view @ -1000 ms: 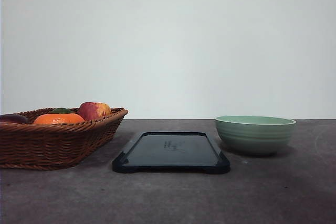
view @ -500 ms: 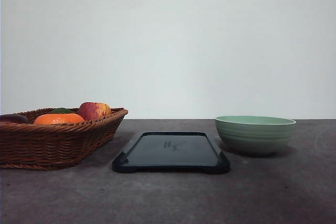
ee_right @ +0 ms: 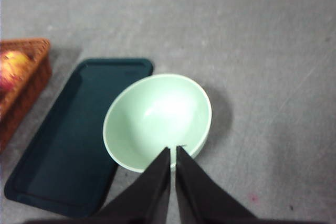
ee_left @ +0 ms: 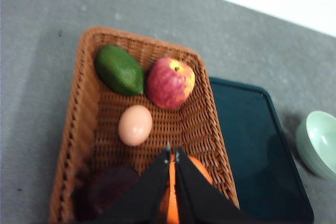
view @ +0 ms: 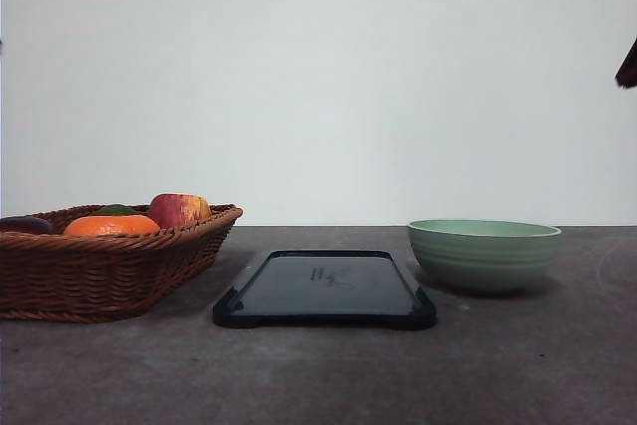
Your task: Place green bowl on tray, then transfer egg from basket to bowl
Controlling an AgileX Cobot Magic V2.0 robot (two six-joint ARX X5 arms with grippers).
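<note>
I am looking over the table (view: 318, 375) from the front: the wicker basket (view: 100, 271) is sitting to my left, the black tray (view: 323, 291) lying in the middle with its long axis running away from me, and the green bowl (view: 484, 254) standing on the table just beside the tray's right edge, not yet on it. In the right wrist view, the right end effector (ee_right: 173, 150) is hanging above the table with its fingers pressed together and holding nothing; the bowl lies ahead of it and to its left, and the tray just across from the bowl toward the basket. I judge the right arm the nearer one for the first step, a short sideways carry onto the tray. The left end effector (ee_left: 172, 152), likewise closed and empty, is hovering over the basket. That wrist view is giving me what the front view is hiding behind the basket wall: the egg (ee_left: 135, 125) lying on the weave between an avocado (ee_left: 119, 70), an apple (ee_left: 170, 83) and an orange (ee_left: 197, 170).
</note>
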